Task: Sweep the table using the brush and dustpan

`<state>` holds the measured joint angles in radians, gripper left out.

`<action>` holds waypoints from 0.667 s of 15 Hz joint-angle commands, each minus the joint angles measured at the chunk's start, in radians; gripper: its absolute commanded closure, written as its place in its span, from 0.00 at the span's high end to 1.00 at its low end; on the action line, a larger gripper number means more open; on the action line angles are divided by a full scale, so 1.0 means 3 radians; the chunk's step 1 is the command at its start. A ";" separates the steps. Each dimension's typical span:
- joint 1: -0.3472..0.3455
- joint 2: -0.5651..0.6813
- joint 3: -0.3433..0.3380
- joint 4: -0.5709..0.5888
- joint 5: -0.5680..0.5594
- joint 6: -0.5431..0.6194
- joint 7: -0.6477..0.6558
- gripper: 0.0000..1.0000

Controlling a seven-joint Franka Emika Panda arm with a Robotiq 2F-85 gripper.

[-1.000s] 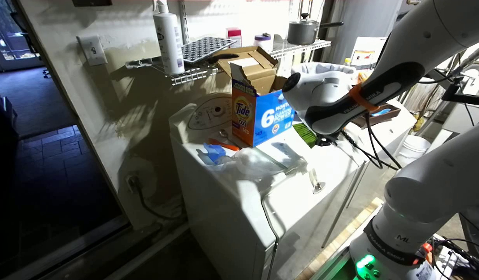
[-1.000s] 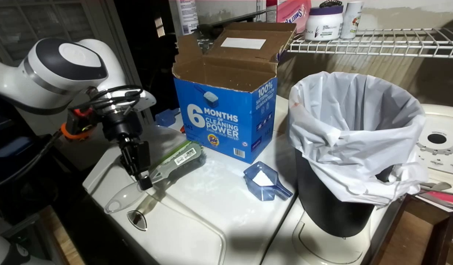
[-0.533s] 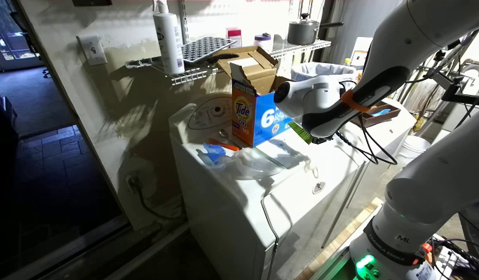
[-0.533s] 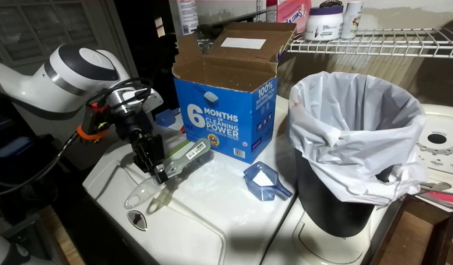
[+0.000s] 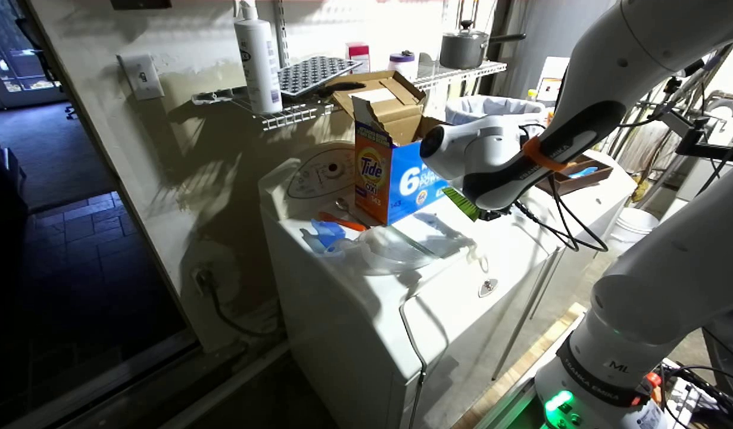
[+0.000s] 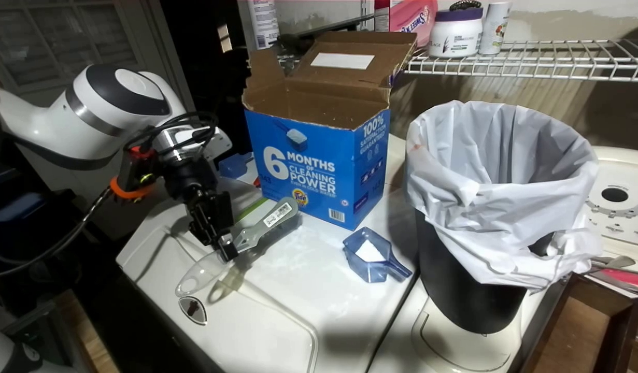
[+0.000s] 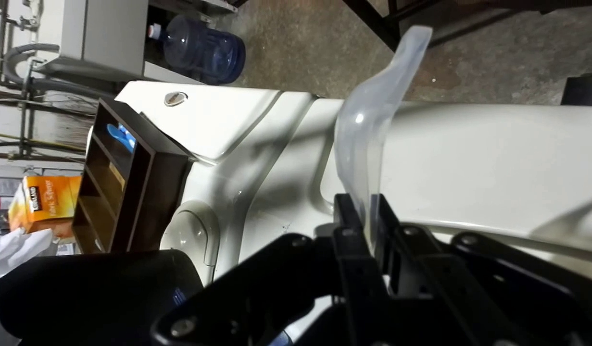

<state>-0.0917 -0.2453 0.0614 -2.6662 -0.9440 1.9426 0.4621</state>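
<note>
"Go on, what's the claw (image 7: 366,211) got?"
"Pinching the brush (image 6: 257,230) by its clear handle (image 7: 365,125)! Green bristles (image 5: 460,204) near the Tide box (image 6: 308,155), over the white washer (image 6: 303,285)."

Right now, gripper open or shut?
Shut: in the wrist view, the gripper pinches the clear brush handle between its jaws.

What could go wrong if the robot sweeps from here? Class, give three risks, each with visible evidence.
1. The brush appears close to the cardboard box; a stroke that way might bump it.
2. The blue scoop, holding what looks like white powder, lies on the white top; a wide stroke could tip it.
3. The gripper holds the brush only by its clear handle, which might twist under drag.
</note>
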 commanded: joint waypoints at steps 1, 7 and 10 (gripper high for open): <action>0.0077 0.0206 -0.0012 0.0111 -0.0279 -0.0225 0.0057 0.03; 0.0128 0.0544 -0.0052 0.0222 -0.0699 -0.0211 0.0195 0.03; 0.0141 0.0673 -0.0070 0.0261 -0.0875 -0.0203 0.0299 0.03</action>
<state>-0.0720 -0.1022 0.0601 -2.6202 -1.1404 1.8960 0.5053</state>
